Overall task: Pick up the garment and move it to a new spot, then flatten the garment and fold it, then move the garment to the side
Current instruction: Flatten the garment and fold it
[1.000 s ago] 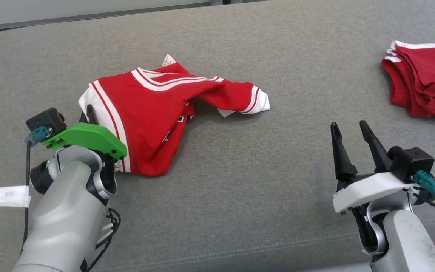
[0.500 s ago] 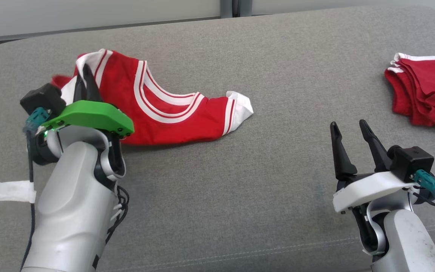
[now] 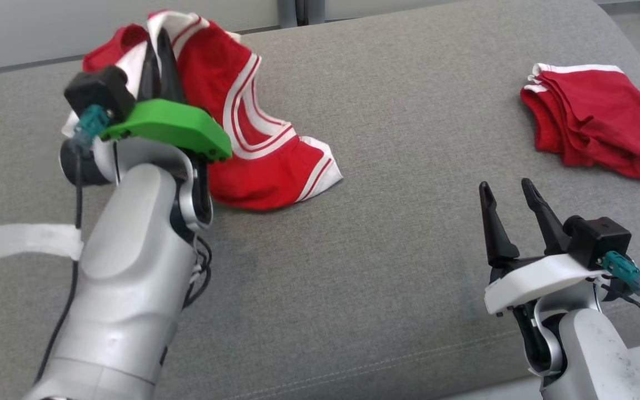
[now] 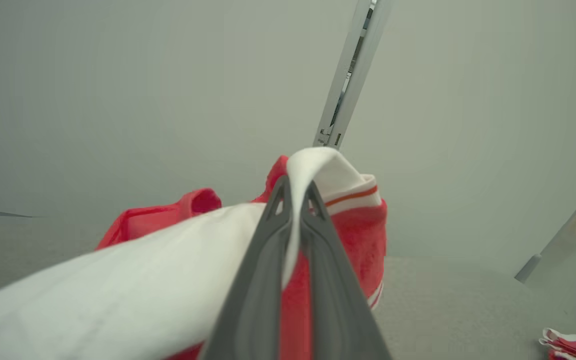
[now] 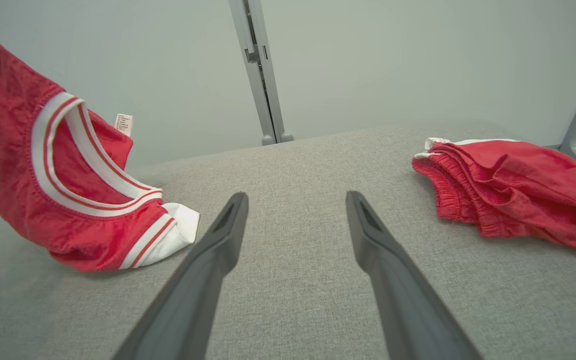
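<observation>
Since a second ago, the garment point(image 3: 264, 161) has been raised off the bench point(image 3: 386, 278) by the left gripper point(image 3: 158, 41). At the bench's near right edge, the right gripper point(image 3: 504, 184) is held with its fingers spread. Farther back, on the bench's left side, the garment's white trim is pinched between the left gripper's pressed-together fingers, and its lower end is trailed on the grey surface. Folded red clothes point(image 3: 592, 122) are seen at the bench's far right.

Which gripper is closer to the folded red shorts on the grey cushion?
Right. The right gripper stands open on the robot's side of the shorts, apart from them. The left gripper is far across the cushion, shut on the red jersey.
</observation>
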You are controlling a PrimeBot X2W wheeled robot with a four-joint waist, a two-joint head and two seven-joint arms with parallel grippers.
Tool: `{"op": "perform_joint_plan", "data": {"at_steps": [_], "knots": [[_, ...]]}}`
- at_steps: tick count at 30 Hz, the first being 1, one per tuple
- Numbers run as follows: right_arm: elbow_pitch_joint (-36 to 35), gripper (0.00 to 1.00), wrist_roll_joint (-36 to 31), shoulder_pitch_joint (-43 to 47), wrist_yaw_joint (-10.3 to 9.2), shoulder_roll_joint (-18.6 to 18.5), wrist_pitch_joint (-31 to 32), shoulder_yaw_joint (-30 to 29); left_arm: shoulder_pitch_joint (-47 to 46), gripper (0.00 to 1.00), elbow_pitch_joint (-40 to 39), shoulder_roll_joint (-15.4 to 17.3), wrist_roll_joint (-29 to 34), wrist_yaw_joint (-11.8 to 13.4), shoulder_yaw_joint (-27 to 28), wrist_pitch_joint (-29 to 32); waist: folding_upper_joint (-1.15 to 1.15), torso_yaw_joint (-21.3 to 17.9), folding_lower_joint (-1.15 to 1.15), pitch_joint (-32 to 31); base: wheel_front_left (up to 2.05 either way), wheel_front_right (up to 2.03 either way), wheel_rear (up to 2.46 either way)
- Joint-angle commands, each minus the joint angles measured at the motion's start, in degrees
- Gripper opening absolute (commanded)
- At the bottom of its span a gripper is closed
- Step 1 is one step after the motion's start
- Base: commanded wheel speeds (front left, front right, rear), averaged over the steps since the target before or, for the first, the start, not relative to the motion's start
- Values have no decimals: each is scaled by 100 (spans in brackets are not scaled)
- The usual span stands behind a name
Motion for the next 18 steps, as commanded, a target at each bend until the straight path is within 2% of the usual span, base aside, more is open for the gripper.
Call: {"op": "perform_joint_plan", "data": {"at_steps": [1,7,18], "knots": [[18,100,16,-11,-6,-12,-49,-16,257,0,5,-22,70,-16,-76,-9,0,-83,0,64,0,0,0],[99,100,98,-43,-7,-13,-131,49,1221,0,86,-61,-87,-115,-598,-9,0,-254,0,179,0,0,0],[280,100,166,-26,-7,-13,-139,165,1872,0,-104,-64,-192,30,-1781,-9,0,-245,0,116,0,0,0]]}}
